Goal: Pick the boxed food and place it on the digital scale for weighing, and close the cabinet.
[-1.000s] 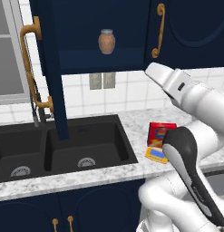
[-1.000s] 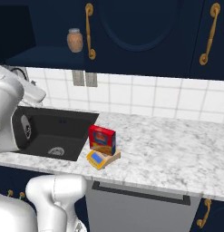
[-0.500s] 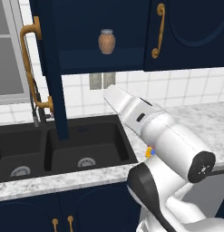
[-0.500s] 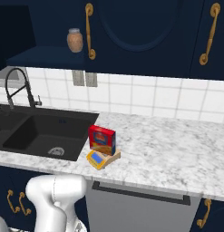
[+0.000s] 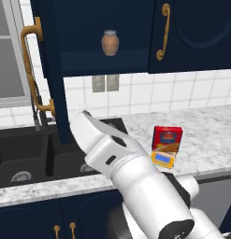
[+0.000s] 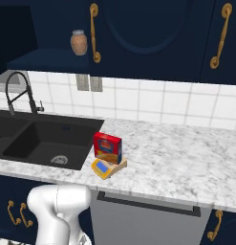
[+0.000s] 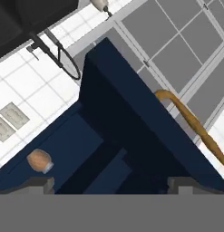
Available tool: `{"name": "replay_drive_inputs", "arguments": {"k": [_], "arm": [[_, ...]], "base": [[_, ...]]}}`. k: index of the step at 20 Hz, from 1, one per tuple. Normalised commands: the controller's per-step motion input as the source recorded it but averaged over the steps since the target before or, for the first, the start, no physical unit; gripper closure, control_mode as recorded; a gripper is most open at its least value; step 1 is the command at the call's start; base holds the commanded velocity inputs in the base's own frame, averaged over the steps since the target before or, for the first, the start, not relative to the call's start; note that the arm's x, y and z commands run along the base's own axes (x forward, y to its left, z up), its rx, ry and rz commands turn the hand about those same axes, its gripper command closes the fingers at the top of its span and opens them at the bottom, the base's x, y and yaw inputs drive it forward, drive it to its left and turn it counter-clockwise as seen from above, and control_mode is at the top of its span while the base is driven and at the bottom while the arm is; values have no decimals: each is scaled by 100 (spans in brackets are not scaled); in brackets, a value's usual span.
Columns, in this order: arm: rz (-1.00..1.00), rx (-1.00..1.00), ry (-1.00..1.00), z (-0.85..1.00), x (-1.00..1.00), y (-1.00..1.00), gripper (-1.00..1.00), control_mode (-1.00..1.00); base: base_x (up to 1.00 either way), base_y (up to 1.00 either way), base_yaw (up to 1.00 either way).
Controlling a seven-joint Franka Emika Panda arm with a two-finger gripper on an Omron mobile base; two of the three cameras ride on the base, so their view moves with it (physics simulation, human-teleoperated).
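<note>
While gripper [image 7: 111, 183] jaws stand apart: one boxed food [image 5: 167, 139] on one digital scale [image 5: 162, 160], one jar [image 5: 110, 43].

Digital scale [image 5: 162, 160] rear hidden under boxed food [image 5: 167, 139].

The cabinet's open door [image 5: 54, 70] stood edge-on over the sink [image 5: 23, 158], blocking the way across from the left. Its brass handle [image 5: 32, 70] jutted toward the window. Inside, a brown jar [image 5: 110, 43] stood alone on the shelf [image 6: 48, 60]. Counter [image 6: 186, 158] right of the box [image 6: 108, 147] lay free.
</note>
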Motion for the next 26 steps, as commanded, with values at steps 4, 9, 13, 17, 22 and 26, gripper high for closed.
{"name": "replay_drive_inputs", "arguments": {"k": [4,9,13,17,22,26], "arm": [[-10,1,0,-1,-24,89,-100,-100],[-17,2,0,-12,9,92,-100,-100],[-20,3,0,-29,40,87,-100,-100],[-24,6,-1,-34,54,74,-100,-100],[-25,7,-8,-13,56,59,-100,-100],[-24,10,-5,-6,76,41,-100,-100]], "base": [[0,0,0],[0,0,0],[0,0,0],[0,0,0],[0,0,0],[0,0,0]]}}
